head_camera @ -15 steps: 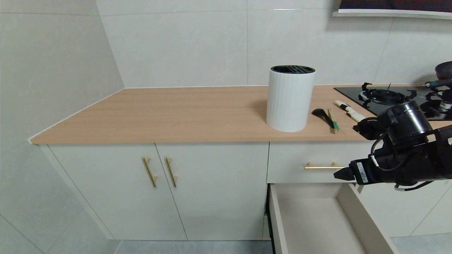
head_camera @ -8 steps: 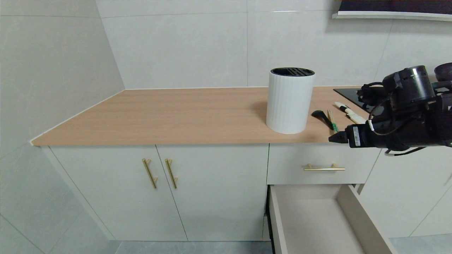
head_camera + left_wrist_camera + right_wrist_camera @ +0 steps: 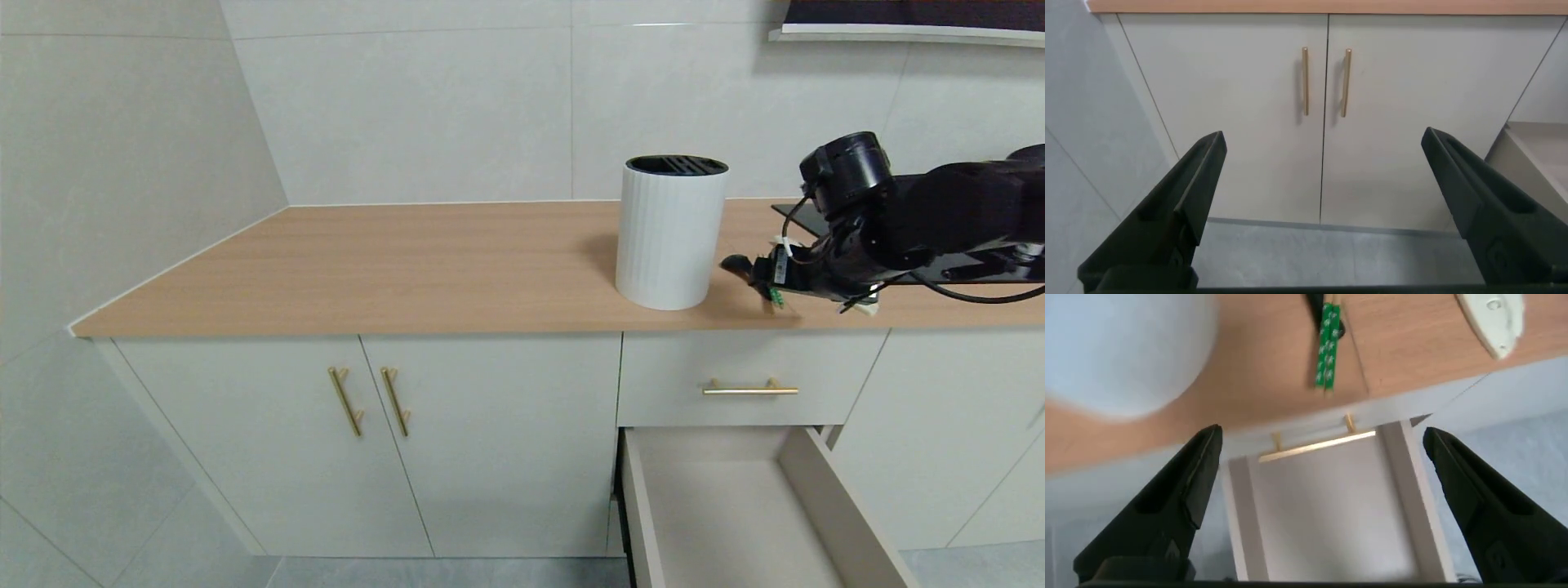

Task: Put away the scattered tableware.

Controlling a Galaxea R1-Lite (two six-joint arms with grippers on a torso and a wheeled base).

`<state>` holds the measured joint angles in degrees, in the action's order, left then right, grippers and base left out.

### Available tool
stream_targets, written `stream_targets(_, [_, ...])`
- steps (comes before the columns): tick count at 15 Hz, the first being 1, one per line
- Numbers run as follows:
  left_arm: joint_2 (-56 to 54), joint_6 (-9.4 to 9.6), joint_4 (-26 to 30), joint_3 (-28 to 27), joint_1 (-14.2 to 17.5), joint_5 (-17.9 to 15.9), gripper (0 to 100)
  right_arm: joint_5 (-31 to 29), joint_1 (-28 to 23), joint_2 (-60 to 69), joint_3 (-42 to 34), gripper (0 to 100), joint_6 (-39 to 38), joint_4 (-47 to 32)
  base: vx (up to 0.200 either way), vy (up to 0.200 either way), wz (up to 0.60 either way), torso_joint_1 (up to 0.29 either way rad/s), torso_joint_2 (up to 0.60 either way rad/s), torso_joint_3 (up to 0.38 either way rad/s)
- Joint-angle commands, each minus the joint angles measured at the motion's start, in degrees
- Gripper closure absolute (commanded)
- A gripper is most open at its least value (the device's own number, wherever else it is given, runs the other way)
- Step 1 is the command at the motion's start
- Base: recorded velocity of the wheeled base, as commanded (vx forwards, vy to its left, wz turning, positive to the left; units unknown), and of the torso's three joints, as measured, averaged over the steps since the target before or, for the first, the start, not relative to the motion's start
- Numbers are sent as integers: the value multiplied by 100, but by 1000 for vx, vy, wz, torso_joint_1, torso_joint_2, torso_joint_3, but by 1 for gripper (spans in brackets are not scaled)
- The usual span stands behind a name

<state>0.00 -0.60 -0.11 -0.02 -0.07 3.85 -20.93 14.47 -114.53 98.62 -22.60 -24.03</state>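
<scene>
The fingers (image 3: 1204,457) of the right gripper (image 3: 1321,437) are spread wide with nothing between them. They hang just above the wooden chopsticks with green-banded ends (image 3: 1325,343). In the head view this right gripper (image 3: 767,286) sits low over the light wooden countertop (image 3: 408,261), just to the right of the white ribbed cylindrical holder with a black slotted top (image 3: 671,233).

The chopsticks (image 3: 772,299) lie flat near the counter's front edge, to the right of the holder. The black spoon (image 3: 735,263) lies beside them, its bowl closest to the holder. A white-handled utensil (image 3: 1490,318) rests farther right of the holder, apart from the chopsticks.

Below the holder and a little to its right, the open pale drawer (image 3: 804,490) is pulled out, and its bare floor (image 3: 1323,514) lies between the right fingers.

The fingers (image 3: 1200,175) of the left gripper (image 3: 1321,139) are likewise wide apart and hold nothing. They face the pale double cabinet doors (image 3: 1241,122) with two brass bar handles (image 3: 1306,80), set under the counter to the holder's left.
</scene>
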Motion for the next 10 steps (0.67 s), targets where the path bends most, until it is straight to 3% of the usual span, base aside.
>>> stream_targets(1, [0, 7, -7, 2, -1, 1, 0, -7, -85, -535, 272, 0, -69, 12, 0, 0, 0, 0, 0, 0])
stream_targets(10, [0, -2, 2, 2, -1, 1, 0, 19, -348, -860, 553, 0, -201, 232, 0, 0, 0, 0, 0, 0])
